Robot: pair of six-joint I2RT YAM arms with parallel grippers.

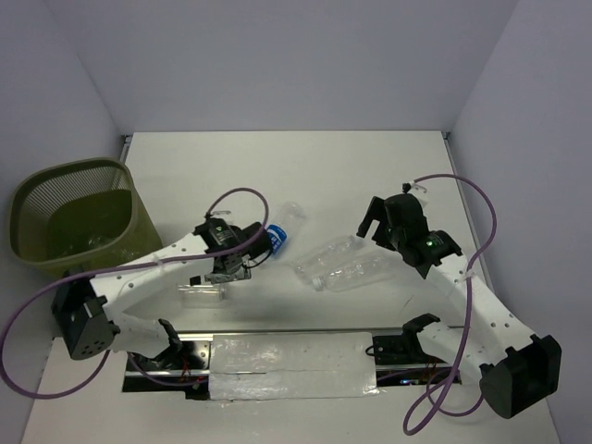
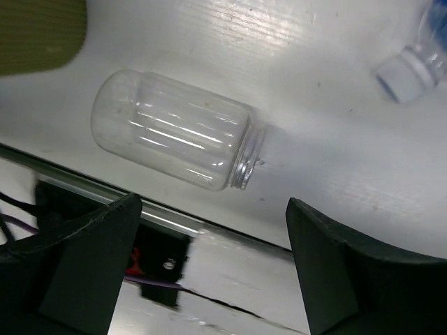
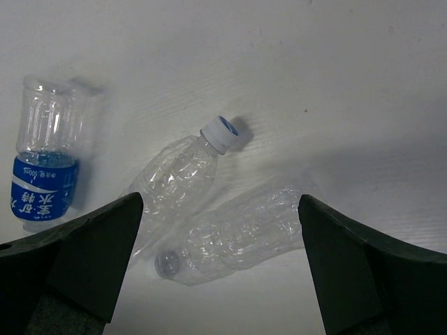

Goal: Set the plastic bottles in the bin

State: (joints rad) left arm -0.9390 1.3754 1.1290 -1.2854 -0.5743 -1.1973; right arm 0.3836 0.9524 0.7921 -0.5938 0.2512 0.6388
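Table: a white flat tabletop (image 1: 277,166), which carries all four bottles.

Bin: an olive-green plastic wastebasket (image 1: 141,231) with lattice mesh walls and a rounded rim. It stands upright at the table's left edge, well apart from every bottle, and is far larger than any of them.

Left gripper: the black two-finger tool (image 2: 213,230) hangs over the near-left part of the table. Its jaws are spread wide with nothing between them. In its wrist view the jar-like bottle lies just beyond the fingertips.

Right gripper: the black two-finger tool (image 3: 218,237) hovers above the two ribbed bottles. Its jaws are spread wide and grip nothing.

First ribbed bottle: a large clear crinkled plastic bottle (image 3: 178,178) with a white cap. It lies on its side near the table's middle, right of centre.

Second ribbed bottle: a large clear crinkled plastic bottle (image 3: 237,234) with a pale see-through cap. It lies on its side just beside the first, pointing the opposite way. Whether the two touch cannot be told.

Blue-label bottle: a clear plastic bottle (image 1: 282,231) with a blue wrap bearing white print. It lies on its side between the two arms, beside the left wrist.

Jar-like bottle: a short, wide, clear plastic bottle (image 2: 174,129) with smooth sides and an open threaded mouth. It lies on its side near the table's front edge.
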